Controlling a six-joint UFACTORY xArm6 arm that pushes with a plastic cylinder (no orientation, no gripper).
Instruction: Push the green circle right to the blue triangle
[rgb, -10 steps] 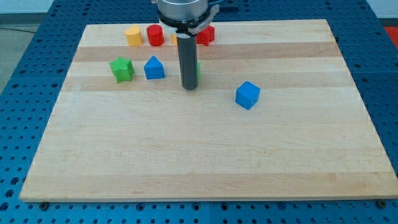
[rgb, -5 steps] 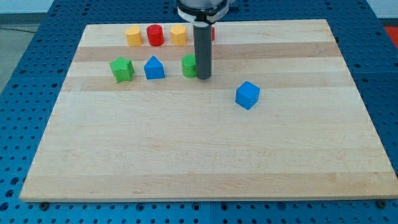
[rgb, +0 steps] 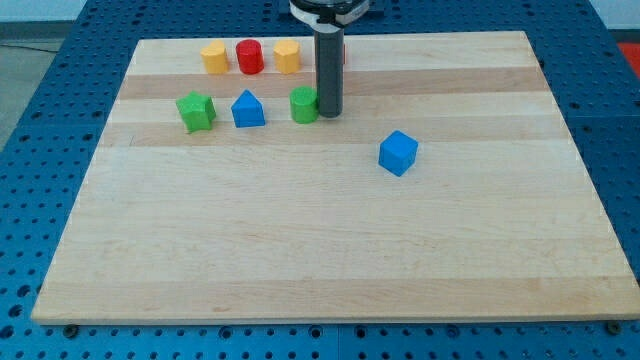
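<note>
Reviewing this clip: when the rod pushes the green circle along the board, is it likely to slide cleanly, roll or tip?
The green circle looks squat and flat-based, so it probably slides rather than tips. Its rounded side may let it slip off my tip, which sits against its right edge. The smooth wooden board suggests little drag.

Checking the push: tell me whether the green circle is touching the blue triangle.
Apart. Bare wood shows between the green circle and the blue triangle to its left. My tip sits against the circle's right side.
</note>
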